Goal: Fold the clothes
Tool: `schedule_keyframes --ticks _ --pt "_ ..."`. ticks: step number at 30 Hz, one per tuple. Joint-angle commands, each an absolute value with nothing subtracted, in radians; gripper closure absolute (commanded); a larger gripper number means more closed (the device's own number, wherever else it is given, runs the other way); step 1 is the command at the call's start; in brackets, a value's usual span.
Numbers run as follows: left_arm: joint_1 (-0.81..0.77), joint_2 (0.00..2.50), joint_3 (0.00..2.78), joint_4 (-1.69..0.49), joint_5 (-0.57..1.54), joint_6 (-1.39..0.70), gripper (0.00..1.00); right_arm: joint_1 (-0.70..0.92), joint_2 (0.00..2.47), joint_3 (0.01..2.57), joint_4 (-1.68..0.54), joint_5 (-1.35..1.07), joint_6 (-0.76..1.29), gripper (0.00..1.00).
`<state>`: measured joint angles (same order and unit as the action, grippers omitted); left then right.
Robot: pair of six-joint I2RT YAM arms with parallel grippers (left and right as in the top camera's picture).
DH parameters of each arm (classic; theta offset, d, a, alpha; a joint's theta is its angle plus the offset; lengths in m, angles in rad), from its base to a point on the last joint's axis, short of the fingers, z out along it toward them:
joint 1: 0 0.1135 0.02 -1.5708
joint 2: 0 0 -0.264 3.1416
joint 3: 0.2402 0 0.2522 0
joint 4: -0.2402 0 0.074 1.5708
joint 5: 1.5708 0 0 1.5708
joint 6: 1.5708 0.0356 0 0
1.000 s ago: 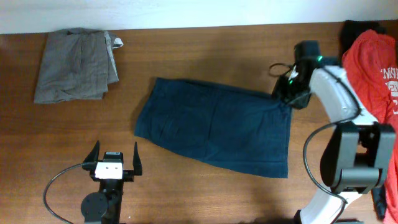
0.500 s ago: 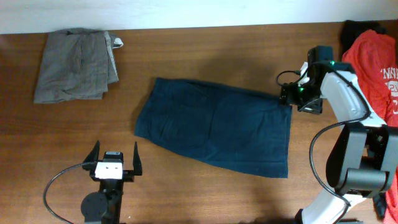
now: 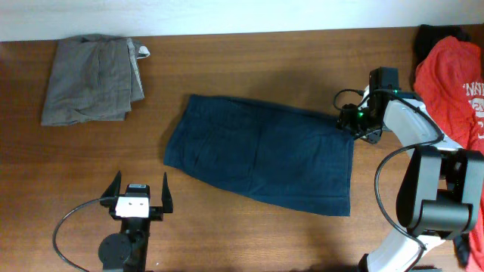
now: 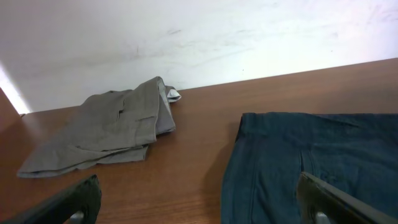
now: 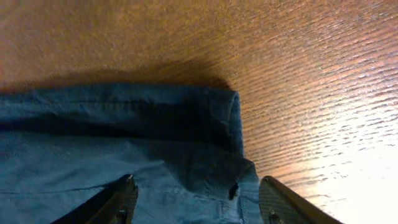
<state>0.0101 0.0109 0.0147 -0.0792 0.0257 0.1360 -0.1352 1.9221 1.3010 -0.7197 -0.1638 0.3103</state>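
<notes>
The dark navy garment (image 3: 261,162) lies spread flat in the middle of the table. My right gripper (image 3: 354,125) is open at its far right corner, and in the right wrist view its fingers (image 5: 194,202) straddle the folded corner of the navy cloth (image 5: 124,143). My left gripper (image 3: 141,198) is open and empty near the front edge, left of the navy garment (image 4: 311,162). The grey-khaki garment (image 3: 92,78) lies bunched at the back left and also shows in the left wrist view (image 4: 106,130). The red white-lettered T-shirt (image 3: 457,83) lies at the right edge.
A dark cloth (image 3: 432,36) lies at the back right corner behind the red T-shirt. A white wall (image 4: 186,37) runs along the table's far edge. Bare wood (image 3: 249,68) lies between the garments.
My right gripper swung out to the right, then came back left and down onto the navy garment's far right corner. The left arm has not moved.
</notes>
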Motion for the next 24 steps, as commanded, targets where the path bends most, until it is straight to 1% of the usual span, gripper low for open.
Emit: schedule_keyframes --ticks 1,3,5,8,11,12,18,24 --pt "0.017 0.006 0.009 -0.081 0.022 0.152 0.01 -0.138 1.943 1.294 -0.71 -0.184 0.362 0.37" --pt "0.017 0.006 0.009 -0.081 0.022 0.152 0.01 -0.138 1.954 1.294 -0.71 -0.184 0.376 0.37" --pt "0.017 0.006 0.009 -0.081 0.022 0.152 0.01 -0.138 1.969 1.294 -0.705 -0.184 0.376 0.41" --pt "0.017 0.006 0.009 -0.081 0.022 0.152 0.01 -0.138 1.983 1.294 -0.691 -0.184 0.376 0.59" --pt "0.017 0.006 0.009 -0.081 0.022 0.152 0.01 -0.138 1.983 1.294 -0.675 -0.18 0.376 0.67" --pt "0.017 0.006 0.009 -0.081 0.022 0.152 0.01 -0.138 1.983 1.294 -0.659 -0.18 0.376 0.73" --pt "0.017 0.006 0.009 -0.081 0.022 0.152 0.01 -0.138 1.983 1.294 -0.582 -0.18 0.377 0.96" --pt "0.017 0.006 0.009 -0.081 0.022 0.152 0.01 -0.138 1.983 1.294 -0.452 -0.172 0.387 0.96"
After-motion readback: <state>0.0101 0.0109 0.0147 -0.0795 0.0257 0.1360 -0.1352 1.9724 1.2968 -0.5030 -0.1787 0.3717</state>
